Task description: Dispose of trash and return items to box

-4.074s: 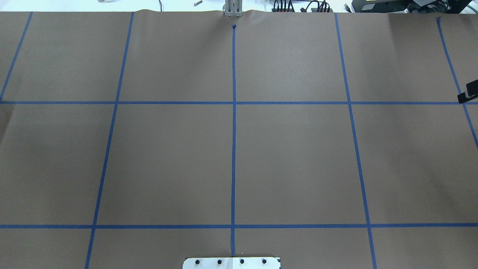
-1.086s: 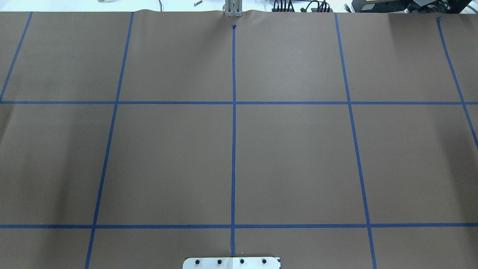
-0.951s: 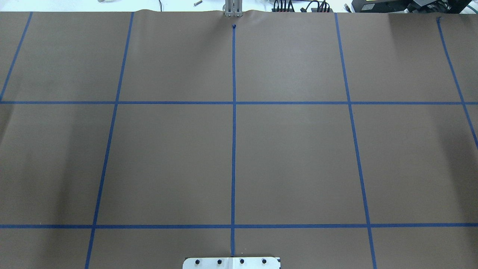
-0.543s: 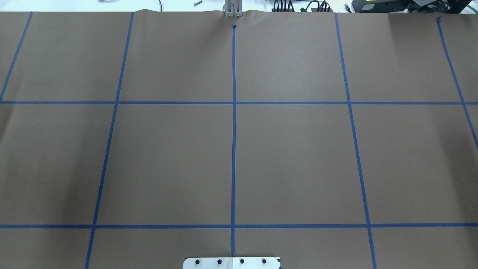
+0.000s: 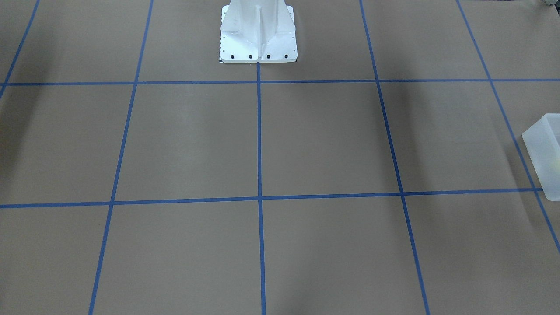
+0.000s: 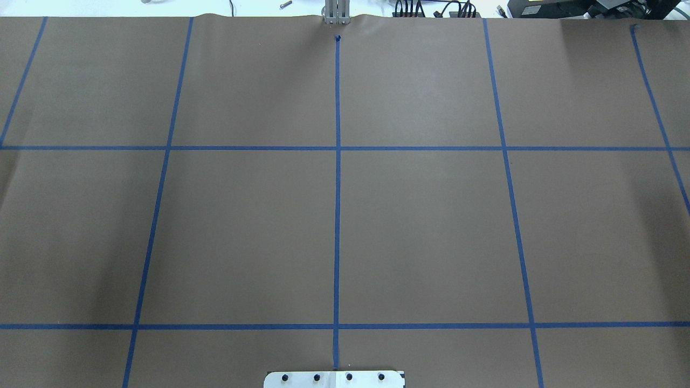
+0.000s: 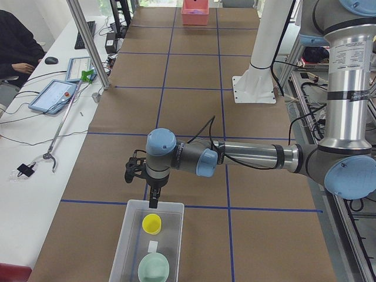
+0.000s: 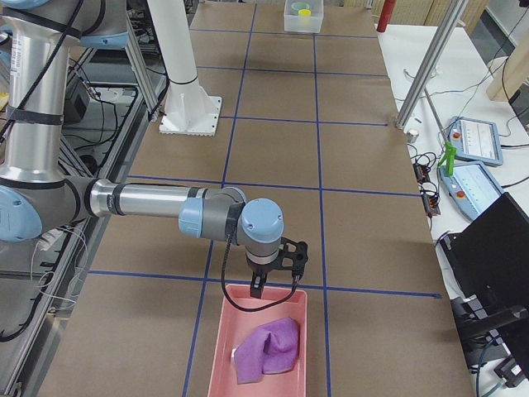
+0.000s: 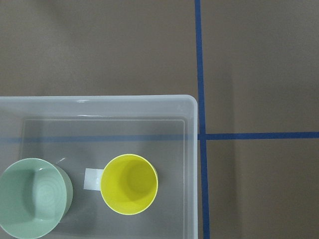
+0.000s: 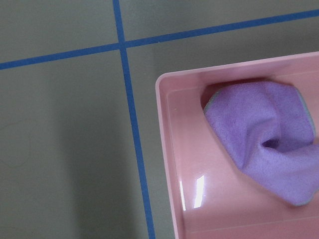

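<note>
1. The left gripper (image 7: pixel 153 201) hangs over one end wall of the box (image 9: pixel 99 101). Only a side view shows it, so I cannot tell how far it is parted; no item shows in it.
2. The yellow cup (image 9: pixel 129 183) stands upright in the box, just below this gripper and slightly inward. The mint bowl (image 9: pixel 32 199) sits beside the cup, farther from the gripper along the box's long axis.
3. The right gripper (image 8: pixel 258 288) hovers over the pink tray (image 10: pixel 169 149), well apart from the box, with the purple cloth (image 10: pixel 261 132) crumpled beneath it. Its opening cannot be told either.
4. Both items look boxed, so the left arm, the nearer one, probably needs only a straight lift.
5. The table (image 6: pixel 420 231) is flat brown paper.
</note>
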{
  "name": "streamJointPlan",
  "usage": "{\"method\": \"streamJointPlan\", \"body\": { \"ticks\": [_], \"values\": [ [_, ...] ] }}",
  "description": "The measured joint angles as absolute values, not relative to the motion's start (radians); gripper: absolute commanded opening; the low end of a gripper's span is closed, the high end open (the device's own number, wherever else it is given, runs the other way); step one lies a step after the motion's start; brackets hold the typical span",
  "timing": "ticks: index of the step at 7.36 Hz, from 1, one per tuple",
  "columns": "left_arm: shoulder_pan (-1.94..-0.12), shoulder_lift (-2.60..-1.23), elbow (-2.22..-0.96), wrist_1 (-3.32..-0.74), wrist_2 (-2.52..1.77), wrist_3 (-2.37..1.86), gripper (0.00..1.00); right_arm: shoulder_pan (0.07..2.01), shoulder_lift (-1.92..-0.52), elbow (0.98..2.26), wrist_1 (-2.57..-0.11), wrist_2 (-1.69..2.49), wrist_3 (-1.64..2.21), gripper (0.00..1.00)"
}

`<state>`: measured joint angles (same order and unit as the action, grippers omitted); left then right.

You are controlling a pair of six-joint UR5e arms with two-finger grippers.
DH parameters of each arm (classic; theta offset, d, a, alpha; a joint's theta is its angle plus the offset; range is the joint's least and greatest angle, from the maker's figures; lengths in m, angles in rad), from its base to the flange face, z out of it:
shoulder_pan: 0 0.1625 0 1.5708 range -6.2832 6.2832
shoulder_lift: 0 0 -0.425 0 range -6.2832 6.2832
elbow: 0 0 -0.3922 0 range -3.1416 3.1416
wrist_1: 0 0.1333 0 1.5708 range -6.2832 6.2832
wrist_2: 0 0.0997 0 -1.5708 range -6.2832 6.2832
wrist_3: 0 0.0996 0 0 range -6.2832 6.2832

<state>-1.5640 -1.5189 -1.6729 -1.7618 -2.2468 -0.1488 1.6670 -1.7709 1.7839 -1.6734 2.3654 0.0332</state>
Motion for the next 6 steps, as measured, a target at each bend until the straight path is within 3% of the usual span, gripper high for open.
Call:
{"method": "streamJointPlan", "body": {
  "ticks": [6],
  "values": [
    [-1.563,-1.522,-1.667,-1.761,-2.246,-0.149,0.99,1.666,-1.769,1.784,-1.672,2.355,0.034,1.0]
  ]
}}
